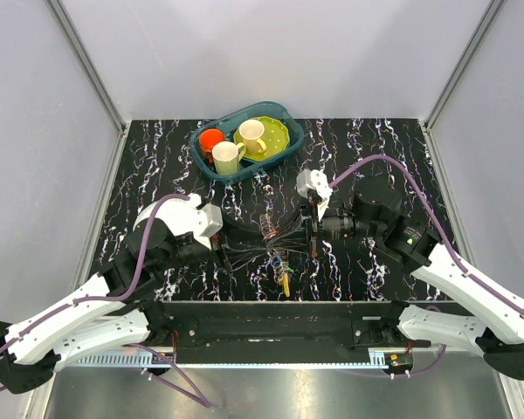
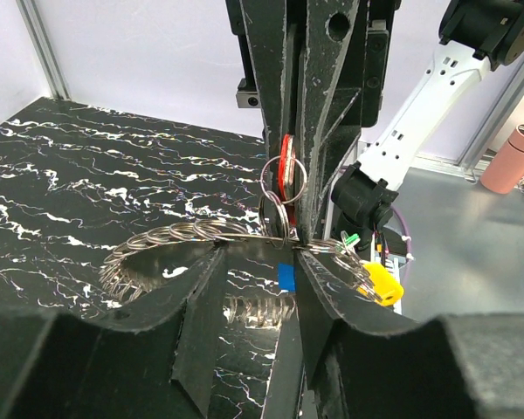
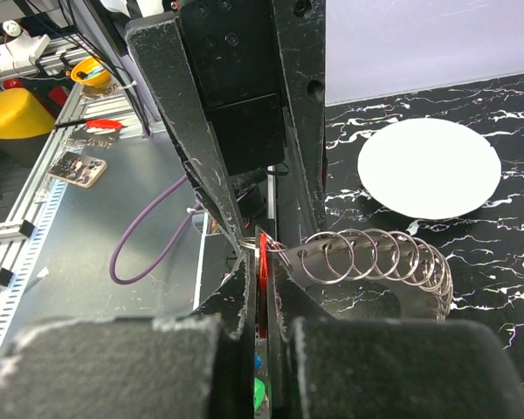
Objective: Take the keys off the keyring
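The keyring [image 1: 275, 242] is held just above the table between my two grippers, with several small split rings [image 3: 375, 257] strung along it. My right gripper [image 3: 262, 262] is shut on the red key [image 3: 261, 253], which also shows in the left wrist view [image 2: 286, 166] hanging from a small ring. My left gripper [image 2: 258, 253] is open, and the ring wire [image 2: 175, 236] lies across its fingertips [image 2: 205, 271]. A yellow key [image 2: 380, 281], a blue key [image 2: 286, 277] and a green key [image 2: 349, 237] hang from the ring. In the top view the yellow key [image 1: 286, 281] hangs nearest me.
A teal basket [image 1: 284, 112] at the back holds an orange cup [image 1: 211, 138], two cream mugs [image 1: 229, 157] and a green plate [image 1: 275, 140]. A white plate [image 3: 428, 166] lies on the table beyond the ring. The two grippers' fingers are crossed close together.
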Motion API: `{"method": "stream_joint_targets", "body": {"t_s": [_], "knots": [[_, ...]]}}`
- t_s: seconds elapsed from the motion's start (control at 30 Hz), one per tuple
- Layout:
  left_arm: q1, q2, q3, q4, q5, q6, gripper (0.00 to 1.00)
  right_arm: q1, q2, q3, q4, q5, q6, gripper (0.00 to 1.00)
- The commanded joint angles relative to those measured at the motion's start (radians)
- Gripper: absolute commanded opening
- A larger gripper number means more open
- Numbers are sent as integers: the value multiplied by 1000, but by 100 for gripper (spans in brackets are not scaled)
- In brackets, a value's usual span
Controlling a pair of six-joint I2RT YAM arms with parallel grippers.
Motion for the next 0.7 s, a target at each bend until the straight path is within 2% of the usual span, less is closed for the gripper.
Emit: {"method": "stream_joint_targets", "body": {"t_s": [0.0,0.2,0.47,0.67], "knots": [[-5,-11,29,130,-18,-7,43,5,-1,-13,59,-2,16,0],[-5,-20,27,131,-26,-4,43,5,0,-10,49,-11,20,0],[-5,-11,36,134,-12,-5,36,5,-3,-10,39,-18,16,0],[-5,-20,33,137,-12,-10,35,6,-3,-20,38,-25,17,0]]}}
